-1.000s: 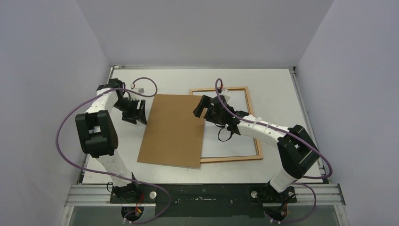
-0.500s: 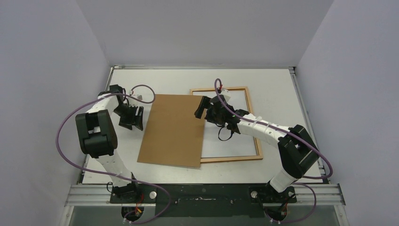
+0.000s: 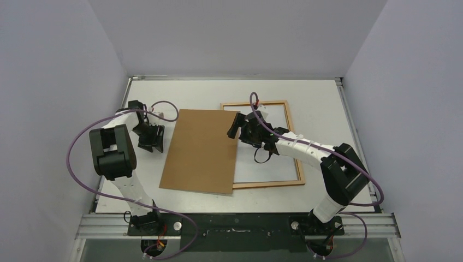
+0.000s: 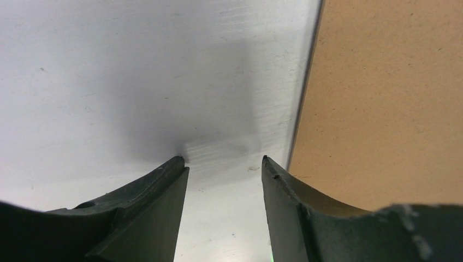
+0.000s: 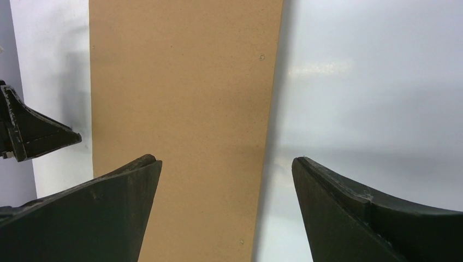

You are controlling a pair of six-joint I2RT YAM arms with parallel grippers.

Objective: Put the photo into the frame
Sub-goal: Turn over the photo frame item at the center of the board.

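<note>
left end effector [image 3: 154, 137] has pulled back from the board [image 3: 202, 150], jaws parted, empty; right end effector [image 3: 235, 125] hovers wide open over board's right edge, frame [image 3: 267, 184] just beside.

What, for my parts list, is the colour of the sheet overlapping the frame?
Plain light brown, no pattern: the sheet shows best in the top external view.

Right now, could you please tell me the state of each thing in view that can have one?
left pincer: open, empty, over the bare table just left of the backing board.
right pincer: open wide, empty, above the backing board's right edge.
backing board: lying flat, not gripped, overlapping the frame's left side.
frame: lying flat, left rail hidden under the board.
photo: cannot be made out in any view.
</note>
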